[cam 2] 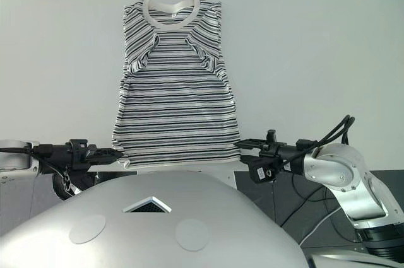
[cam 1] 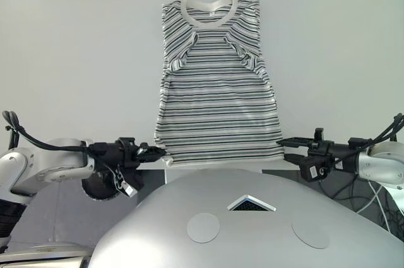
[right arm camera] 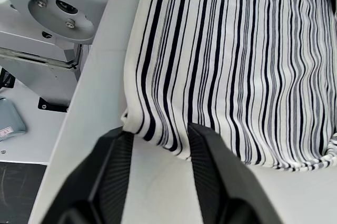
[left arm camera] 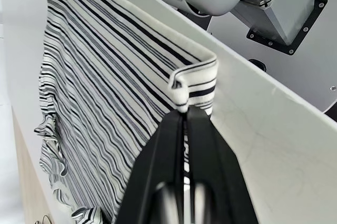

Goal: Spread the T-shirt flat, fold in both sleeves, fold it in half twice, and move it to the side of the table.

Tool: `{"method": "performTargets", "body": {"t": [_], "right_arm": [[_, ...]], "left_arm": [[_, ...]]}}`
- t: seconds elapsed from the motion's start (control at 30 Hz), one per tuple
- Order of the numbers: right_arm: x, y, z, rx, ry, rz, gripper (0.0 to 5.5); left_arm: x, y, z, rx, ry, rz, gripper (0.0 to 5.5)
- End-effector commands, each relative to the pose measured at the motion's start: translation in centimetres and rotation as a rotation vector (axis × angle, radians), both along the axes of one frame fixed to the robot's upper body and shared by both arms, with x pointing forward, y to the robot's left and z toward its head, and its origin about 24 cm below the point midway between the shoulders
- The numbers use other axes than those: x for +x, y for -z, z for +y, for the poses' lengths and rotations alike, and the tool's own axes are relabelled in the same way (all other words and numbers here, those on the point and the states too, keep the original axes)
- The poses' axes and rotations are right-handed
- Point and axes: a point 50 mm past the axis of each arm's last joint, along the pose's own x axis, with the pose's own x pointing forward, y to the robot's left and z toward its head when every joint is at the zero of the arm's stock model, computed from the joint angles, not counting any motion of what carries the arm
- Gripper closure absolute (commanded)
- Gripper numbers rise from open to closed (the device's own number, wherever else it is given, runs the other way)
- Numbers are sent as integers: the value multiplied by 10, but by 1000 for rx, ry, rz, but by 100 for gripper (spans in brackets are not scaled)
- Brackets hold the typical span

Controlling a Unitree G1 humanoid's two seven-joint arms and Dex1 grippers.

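Striped black-and-white T-shirt point(cam 1: 218, 91) lies lengthwise up the white worktop point(cam 1: 76, 41), left end effector point(cam 1: 159, 151) clamped on its lower-left hem corner, right end effector point(cam 1: 284, 148) parted at the lower-right.

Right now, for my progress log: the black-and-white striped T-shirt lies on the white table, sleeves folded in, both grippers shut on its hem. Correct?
Not both. The left gripper is shut on the hem of the black-and-white striped T-shirt, but the right wrist view shows the right gripper open, fingers apart at the hem. The rest holds.

T-shirt point(left arm camera: 105, 76) hem corner, pinched between left fingers point(left arm camera: 152, 179)
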Motion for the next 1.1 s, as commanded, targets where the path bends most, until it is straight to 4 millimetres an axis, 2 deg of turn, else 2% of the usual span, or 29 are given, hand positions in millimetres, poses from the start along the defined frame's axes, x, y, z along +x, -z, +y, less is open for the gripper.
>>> {"method": "performTargets", "body": {"t": [0.03,0.17,0.33,0.47,0.53,0.63,0.7,0.8,0.9,1.1], "right_arm": [[0,1,-2,-27,-3,19,460],[-1,1,-3,-31,-2,34,545],[-3,2,-2,-23,3,51,548],[2,-2,-4,-2,47,11,548],[6,-7,-7,19,89,-17,548],[8,-22,-15,90,155,-46,548],[8,-32,-21,131,190,-63,548],[9,-45,-24,194,211,-91,548],[7,-56,-28,249,221,-116,548],[-4,-75,-28,317,228,-200,548]], "left_arm": [[3,-3,1,12,8,-7,550],[3,-3,0,7,4,-6,550],[5,-3,-2,-10,-13,0,550],[10,-8,-8,-87,-119,38,550],[13,-16,-12,-168,-212,78,550],[11,-29,7,-221,-322,102,550],[13,-39,12,-268,-392,124,550],[7,-49,10,-353,-494,273,550],[-3,-51,12,-411,-566,405,550],[-25,-49,33,-534,-646,446,550]]}}
